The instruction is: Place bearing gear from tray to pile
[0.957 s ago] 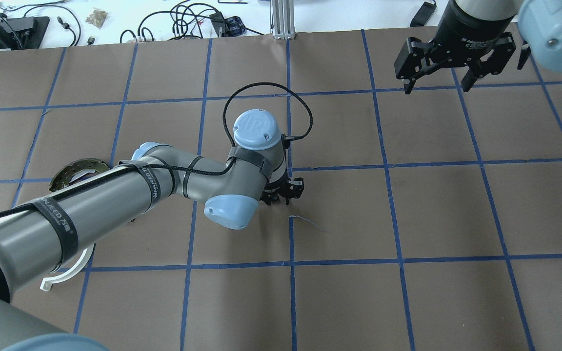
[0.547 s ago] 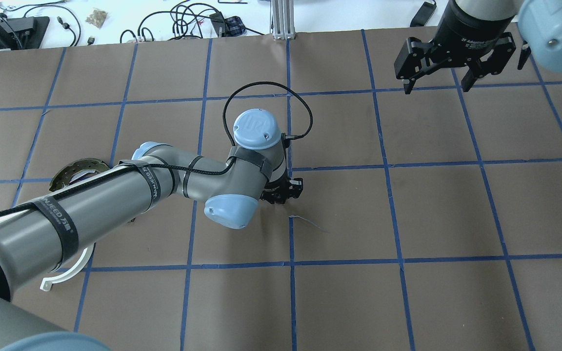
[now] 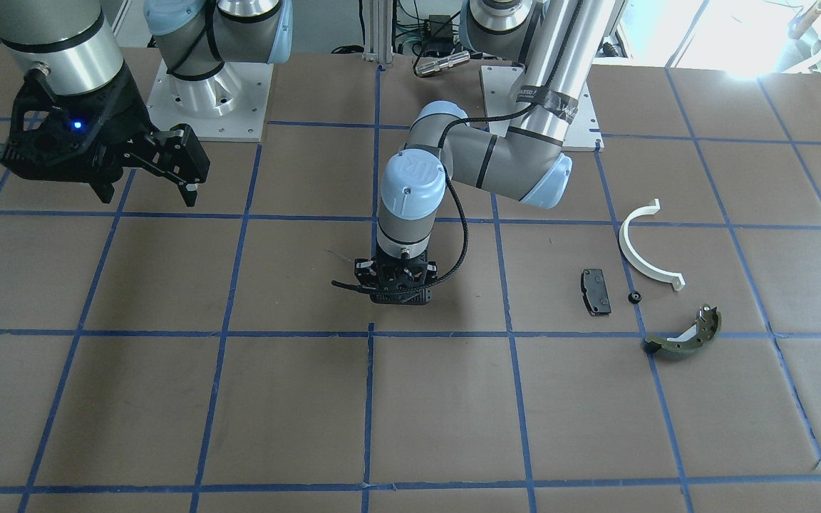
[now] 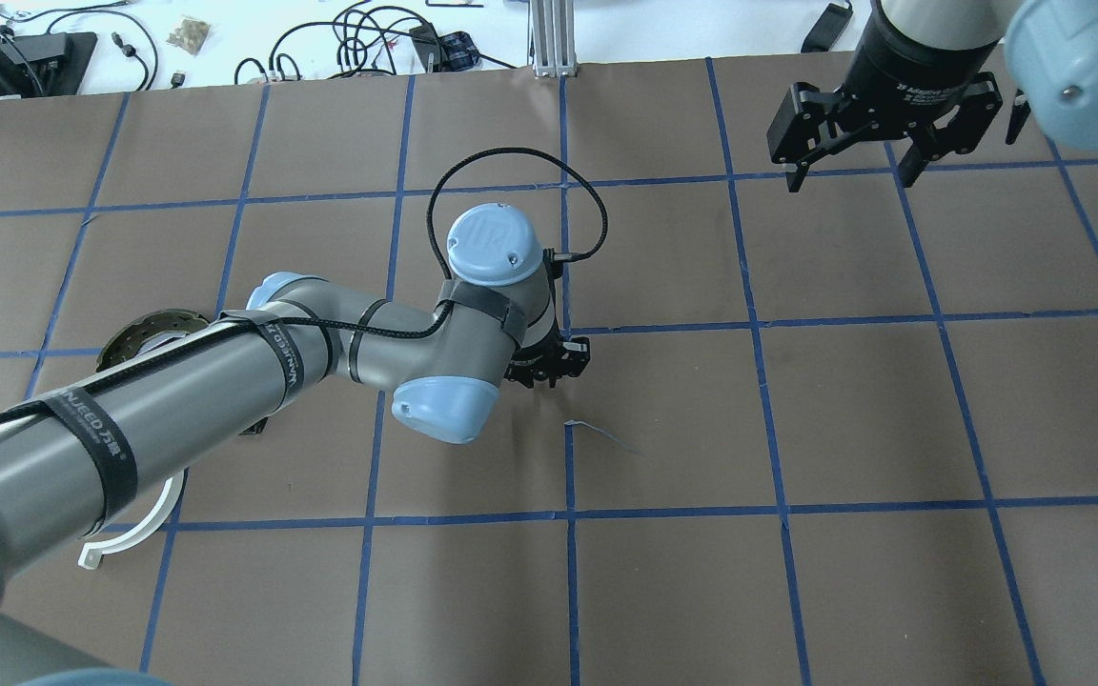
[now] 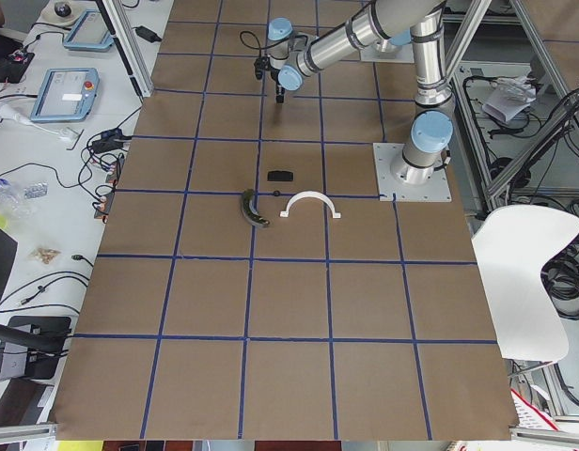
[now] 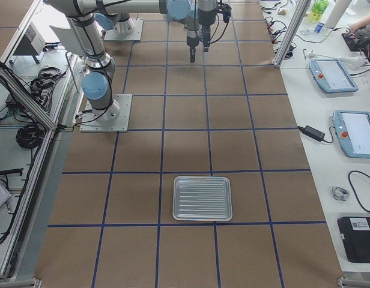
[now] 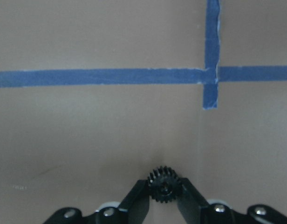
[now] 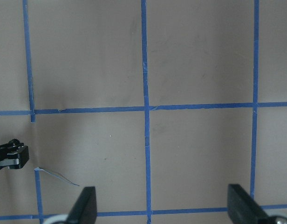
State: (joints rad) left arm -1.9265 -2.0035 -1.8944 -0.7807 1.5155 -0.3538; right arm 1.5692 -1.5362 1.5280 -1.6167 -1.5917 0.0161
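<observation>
Gear [image 7: 164, 184] sits pinched by its teeth alone between tips of the left gripper [image 7: 164, 195], above the middle of the table [image 3: 168, 399]. A jolt may let it slip and roll before reaching the pile [image 3: 635, 296] near the left end. The right gripper [image 4: 849, 178] hangs spread, empty.

Grey arm [image 4: 177, 400], pale-blue caps [image 4: 495, 246], black lettered straps [image 4: 103, 446]

Brown table paper [image 3: 168, 399] carries a blue tape grid. The bearing gear [image 7: 165, 184] in the black left gripper [image 3: 395, 293] is black too — toothed all round. Well off to that gripper's side lie a white half-ring [image 3: 649, 273], a black pad [image 3: 596, 291] and an olive-green shoe [image 3: 674, 344] with a metal-grey end. The tray [image 6: 203, 198] is silver and ribbed. The right gripper [image 4: 849, 176] is black — a blue light glows on it.
</observation>
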